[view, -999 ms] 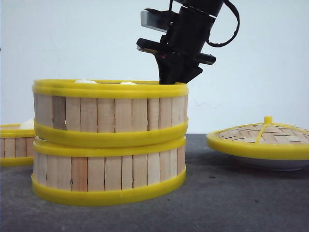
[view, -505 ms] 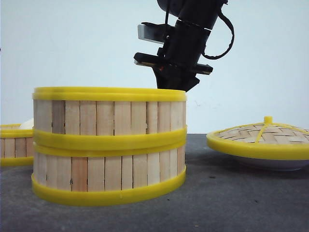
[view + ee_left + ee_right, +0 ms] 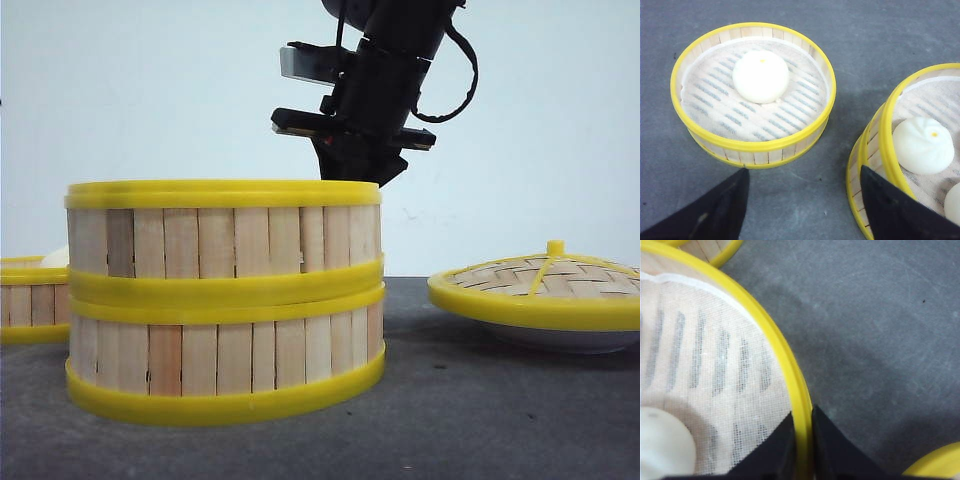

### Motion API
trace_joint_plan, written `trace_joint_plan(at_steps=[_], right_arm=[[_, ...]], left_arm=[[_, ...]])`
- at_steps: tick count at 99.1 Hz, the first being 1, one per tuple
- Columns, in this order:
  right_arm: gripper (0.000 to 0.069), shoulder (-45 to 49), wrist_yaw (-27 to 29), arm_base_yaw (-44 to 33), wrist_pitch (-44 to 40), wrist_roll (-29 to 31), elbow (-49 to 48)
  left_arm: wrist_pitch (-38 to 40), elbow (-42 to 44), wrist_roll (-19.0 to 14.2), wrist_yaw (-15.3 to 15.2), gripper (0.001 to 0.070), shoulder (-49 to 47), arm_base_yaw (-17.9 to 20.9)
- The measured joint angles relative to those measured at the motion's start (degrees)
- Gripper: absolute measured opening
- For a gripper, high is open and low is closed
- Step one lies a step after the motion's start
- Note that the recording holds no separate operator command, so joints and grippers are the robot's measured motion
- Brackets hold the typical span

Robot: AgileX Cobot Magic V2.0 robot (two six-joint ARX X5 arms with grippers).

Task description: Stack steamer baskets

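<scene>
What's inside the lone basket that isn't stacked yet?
The single basket holds one white bun on a pale mesh liner, as the left wrist view shows. Nothing else is visible in it. Whatever lies beneath the bun is covered.

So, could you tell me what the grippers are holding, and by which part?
The right gripper pinches the top steamer basket by its yellow upper rim, one finger inside, one outside. The left gripper holds nothing.

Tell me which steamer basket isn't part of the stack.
The single-bun basket, alone on the table at far left; the other two sit one atop the other.
</scene>
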Motion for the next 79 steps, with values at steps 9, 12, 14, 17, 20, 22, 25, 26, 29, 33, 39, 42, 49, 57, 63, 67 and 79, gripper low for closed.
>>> trace_joint_plan(at_steps=[9, 12, 14, 17, 20, 22, 25, 26, 29, 33, 39, 42, 49, 57, 63, 67, 79], right_arm=[[0.0021, 0.0, 0.0, 0.0, 0.0, 0.0, 0.0], [0.0021, 0.0, 0.07, 0.0, 0.0, 0.0, 0.0], [0.0021, 0.0, 0.22, 0.0, 0.0, 0.0, 0.0], [0.0021, 0.0, 0.48, 0.02, 0.0, 0.0, 0.0], [0.0021, 0.0, 0.74, 0.04, 0.0, 0.0, 0.0], [0.0021, 0.0, 0.83, 0.04, 0.0, 0.0, 0.0], [0.0023, 0.0, 0.85, 0.02, 0.0, 0.0, 0.0], [0.0024, 0.0, 0.85, 0.02, 0.02, 0.02, 0.0], [0.003, 0.0, 0.87, 0.0, 0.04, 0.02, 0.0], [0.0055, 0.0, 1.18, -0.02, 0.11, 0.02, 0.0], [0.0137, 0.0, 1.66, -0.22, 0.74, 0.04, 0.0], [0.0198, 0.0, 1.86, -0.42, 1.16, 0.04, 0.0], [0.0304, 0.0, 2.1, -0.74, 1.57, 0.11, 0.02], [0.036, 0.0, 2.21, -0.98, 1.86, 0.13, 0.02], [0.0374, 0.0, 2.62, -0.94, 2.34, 0.11, 0.02], [0.0378, 0.0, 2.73, -0.96, 2.54, 0.13, 0.04], [0.0382, -1.07, 2.71, -1.66, 0.48, 0.2, 0.07]], left_arm=[[0.0, 0.0, 0.0, 0.0, 0.0425, 0.0, 0.0], [0.0, 0.0, 0.0, 0.0, 0.0425, 0.0, 0.0], [0.0, 0.0, 0.0, 0.0, 0.0425, 0.0, 0.0], [0.0, 0.0, 0.0, 0.0, 0.0425, 0.0, 0.0], [0.0, 0.0, 0.0, 0.0, 0.0425, 0.0, 0.0], [0.0, 0.0, 0.0, 0.0, 0.0425, 0.0, 0.0], [0.0, 0.0, 0.0, 0.0, 0.0425, 0.0, 0.0], [0.0, 0.0, 0.0, 0.0, 0.0425, 0.0, 0.0], [-0.02, 0.0, 0.0, 0.0, 0.0425, 0.0, 0.0], [0.0, 0.0, 0.0, 0.0, 0.0425, 0.0, 0.0], [0.0, 0.0, 0.0, 0.0, 0.0425, 0.0, 0.0], [0.0, 0.0, 0.0, 0.0, 0.0425, 0.0, 0.0], [0.0, 0.0, 0.0, -0.02, 0.0425, 0.0, 0.0], [0.0, 0.0, 0.02, 0.0, 0.0425, 0.0, 0.0], [0.0, 0.0, 0.02, 0.0, 0.0425, 0.0, 0.0], [0.0, 0.0, 0.02, -0.02, 0.0425, 0.0, 0.0], [0.11, 0.0, 0.02, -1.62, 0.0425, 0.02, 0.02]])
